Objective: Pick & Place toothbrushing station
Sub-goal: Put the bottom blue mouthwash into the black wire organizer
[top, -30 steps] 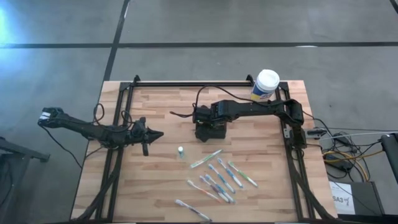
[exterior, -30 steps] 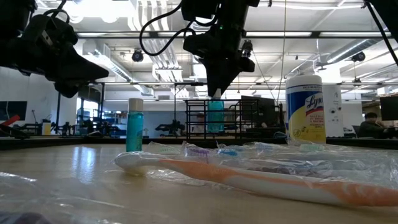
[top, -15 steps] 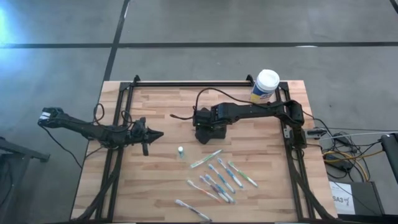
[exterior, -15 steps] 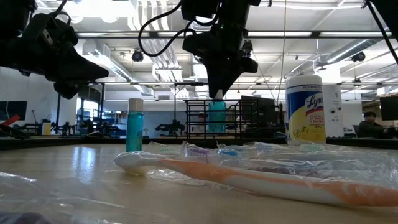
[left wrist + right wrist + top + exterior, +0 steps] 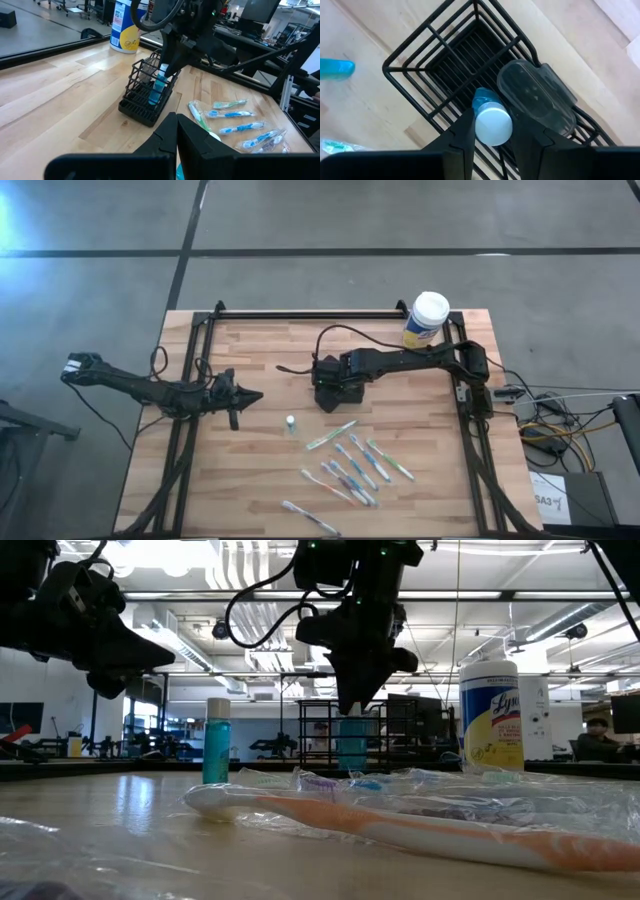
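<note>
From my seat the nearest things in the low view are the packaged toothbrushes (image 5: 400,825), lying in clear wrappers across the table's front. In the high view I count about eight of them (image 5: 350,465), fanned between the middle and the near edge, one lying apart nearest the edge. Just behind them stands a small blue bottle (image 5: 290,424) with a white cap, upright and alone on the wooden table (image 5: 250,350).

My left gripper (image 5: 255,395) hovers over the left part of the table, the arm stretched low from the left edge, its fingers (image 5: 175,132) pressed together with nothing between them.

Farther back, near the table's middle, the right gripper (image 5: 492,125) points down over the toothbrushing station (image 5: 147,95), the arm reaching across from the right side. Its fingers are clenched on a second blue bottle (image 5: 492,122), white cap up, gripped on either side and lowered partly into one compartment of the black wire caddy, as the left wrist view shows (image 5: 159,87). The neighbouring compartment holds a clear plastic case (image 5: 535,97) leaning against the wires. The open compartment beside the bottle shows only its slatted floor.

At the far right corner stands one white-lidded wipes canister (image 5: 428,317) with a yellow label, well apart from the caddy.
</note>
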`<state>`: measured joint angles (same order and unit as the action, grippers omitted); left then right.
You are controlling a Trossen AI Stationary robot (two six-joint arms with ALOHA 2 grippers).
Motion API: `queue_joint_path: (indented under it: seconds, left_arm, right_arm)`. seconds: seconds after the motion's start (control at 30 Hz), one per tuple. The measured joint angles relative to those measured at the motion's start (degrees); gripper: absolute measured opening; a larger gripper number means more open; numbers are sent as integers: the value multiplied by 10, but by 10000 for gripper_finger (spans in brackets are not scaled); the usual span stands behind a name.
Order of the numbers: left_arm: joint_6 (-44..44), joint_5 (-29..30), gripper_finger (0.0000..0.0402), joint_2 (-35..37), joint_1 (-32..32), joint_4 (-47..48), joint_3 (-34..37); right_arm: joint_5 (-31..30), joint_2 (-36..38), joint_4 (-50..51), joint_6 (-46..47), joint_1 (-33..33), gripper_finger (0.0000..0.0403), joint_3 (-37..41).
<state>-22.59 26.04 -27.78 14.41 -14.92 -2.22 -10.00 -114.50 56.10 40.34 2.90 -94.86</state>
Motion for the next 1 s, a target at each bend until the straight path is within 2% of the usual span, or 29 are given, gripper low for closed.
queue_joint_path:
  seconds: [0.23,0.67,1.0]
  left_arm:
    - [0,0,7,0,0,0,0]
    - [0,0,7,0,0,0,0]
    - [0,0,7,0,0,0,0]
  right_arm:
    - [0,0,0,-5,1,100,1]
    - [27,0,0,-14,10,166,-3]
    - [25,4,0,-15,13,177,-4]
